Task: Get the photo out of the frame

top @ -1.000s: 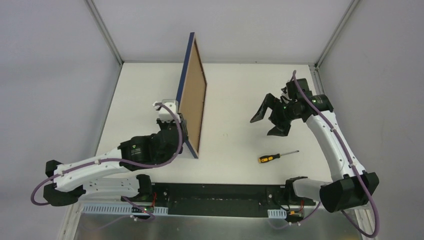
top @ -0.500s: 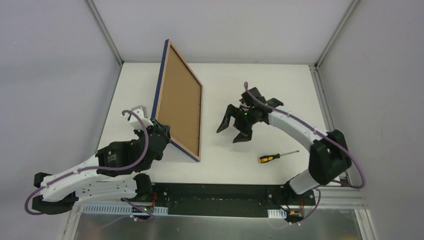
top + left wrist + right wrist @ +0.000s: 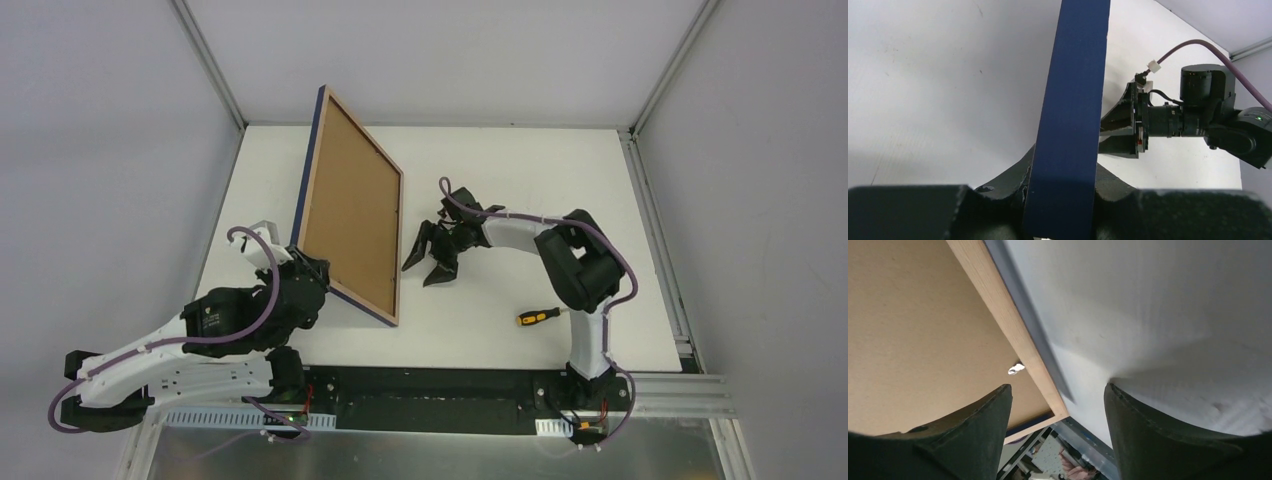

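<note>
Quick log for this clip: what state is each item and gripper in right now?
frame: held tilted, brown back facing the right arm.
backing board: seated in the frame.
left gripper: shut on the frame's near corner.
right gripper: open, empty, close to the frame's rim.
screwdriver: lying flat on the table, untouched.

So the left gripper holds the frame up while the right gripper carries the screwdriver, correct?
No. In the top view the screwdriver lies on the table; the right gripper is open and empty beside the frame. The left gripper does hold the frame.
</note>
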